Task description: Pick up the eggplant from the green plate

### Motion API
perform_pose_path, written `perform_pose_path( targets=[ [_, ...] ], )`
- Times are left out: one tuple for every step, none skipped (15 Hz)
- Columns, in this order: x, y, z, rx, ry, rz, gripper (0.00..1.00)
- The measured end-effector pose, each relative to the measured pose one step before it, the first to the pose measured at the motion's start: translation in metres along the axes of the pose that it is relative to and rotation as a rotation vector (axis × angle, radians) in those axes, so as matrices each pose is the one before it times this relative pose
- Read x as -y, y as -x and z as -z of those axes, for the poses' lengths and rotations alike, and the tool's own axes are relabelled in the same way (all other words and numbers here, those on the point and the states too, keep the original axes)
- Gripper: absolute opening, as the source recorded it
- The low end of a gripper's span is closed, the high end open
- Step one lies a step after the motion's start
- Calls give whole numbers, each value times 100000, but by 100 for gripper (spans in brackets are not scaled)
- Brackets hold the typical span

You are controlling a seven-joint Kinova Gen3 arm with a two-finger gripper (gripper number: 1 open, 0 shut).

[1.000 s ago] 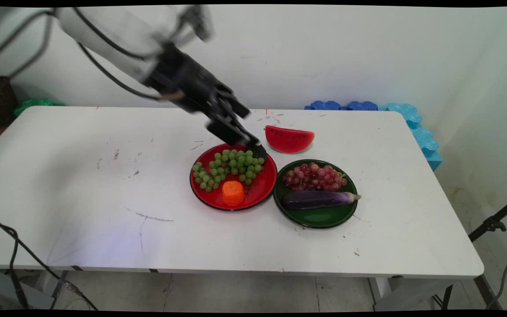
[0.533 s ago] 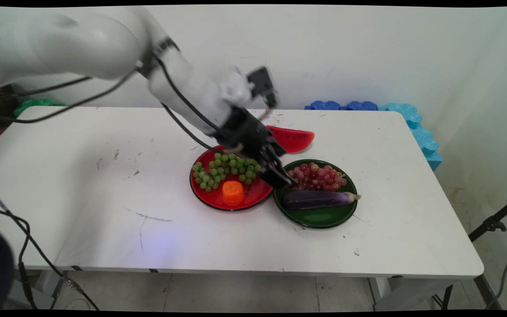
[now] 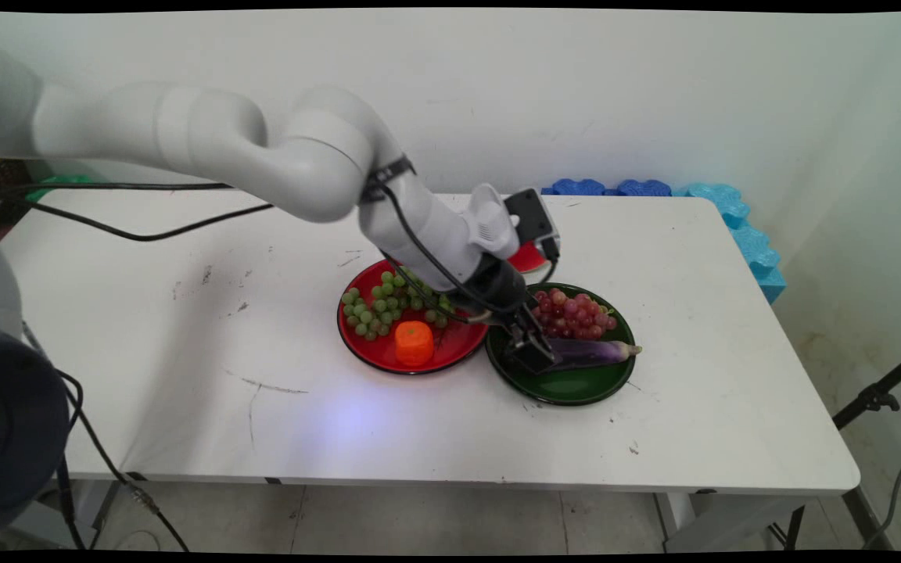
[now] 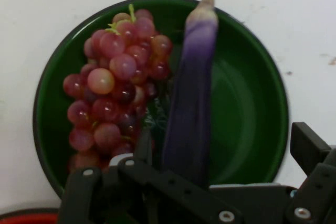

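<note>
Pincer, fully open, was positioned over the eggplant's blunt end in the green plate, beside red grapes.

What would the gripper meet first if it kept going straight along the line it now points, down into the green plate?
Most likely the purple eggplant: it lies straight ahead of the open gripper in the green plate, with the red grapes off to one side. How near is unclear.
</note>
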Motion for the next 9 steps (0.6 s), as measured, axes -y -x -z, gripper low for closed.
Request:
perform_pose_path(
  targets=[
    [70,-82,-850,534,-780,446,100],
    [36,-50,-771,537,-507,450,100],
    [20,-41,-618,445,-251,207,100],
    [13,-17,-660,554,-47,7,100],
    [27,10,-612,603,21,-140,100],
    [36,27,-474,378,5,-223,100],
    [31,38,-287,232,-36,-115,100],
    [49,10,-420,252,9,-253,100],
    [58,-2,-457,257,-1,-338,100]
  ],
)
